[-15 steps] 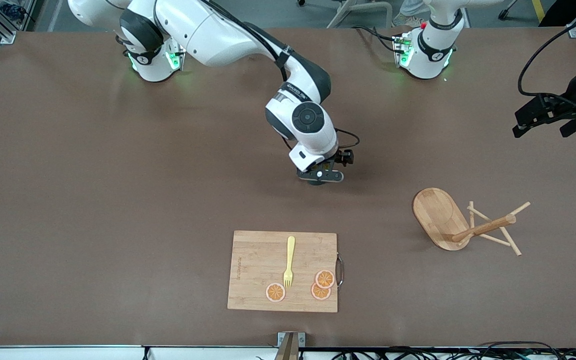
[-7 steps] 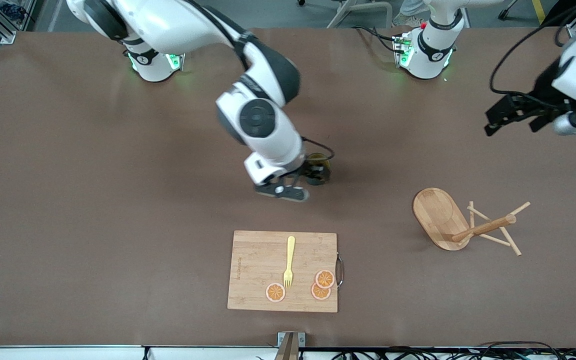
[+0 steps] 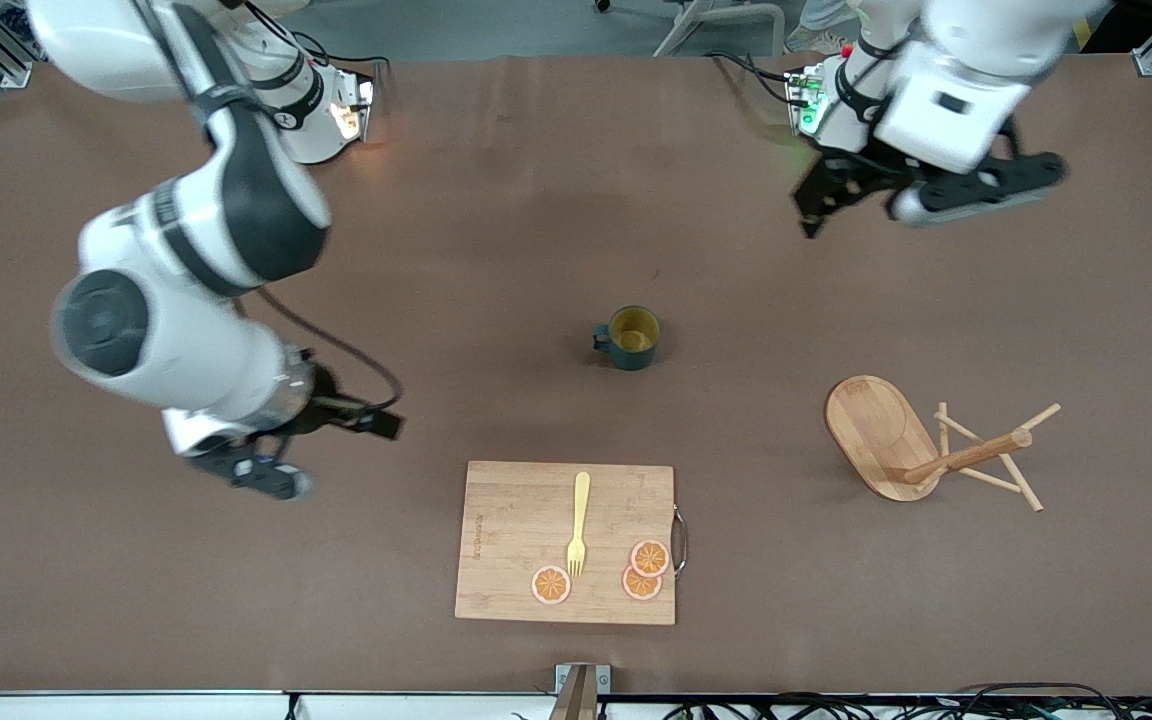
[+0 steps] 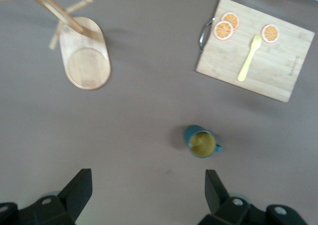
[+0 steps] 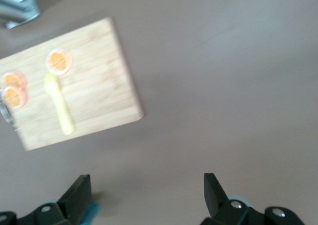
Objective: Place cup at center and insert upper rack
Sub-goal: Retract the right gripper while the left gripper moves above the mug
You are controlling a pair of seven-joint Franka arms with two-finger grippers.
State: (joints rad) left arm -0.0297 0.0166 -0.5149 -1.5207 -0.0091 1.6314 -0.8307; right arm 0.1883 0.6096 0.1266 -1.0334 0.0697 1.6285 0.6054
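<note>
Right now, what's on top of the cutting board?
On the cutting board lie a yellow fork and three orange slices, two of them overlapping beside its metal handle. Nothing covers the board; what lies under it cannot be seen.

The small dark teal-green cup (image 3: 631,338) with a mustard-yellow inside stands upright on the brown table near its middle, free of any contact, and its small handle points toward the right arm's end of the table. The light bamboo mug tree (image 3: 921,448) stands upright on its base, well apart from the cup, toward the left arm's end and a little nearer to the front camera. Its flat oval base lies flat on the table, and its round post with the thin crossing pegs rises straight up.
</note>
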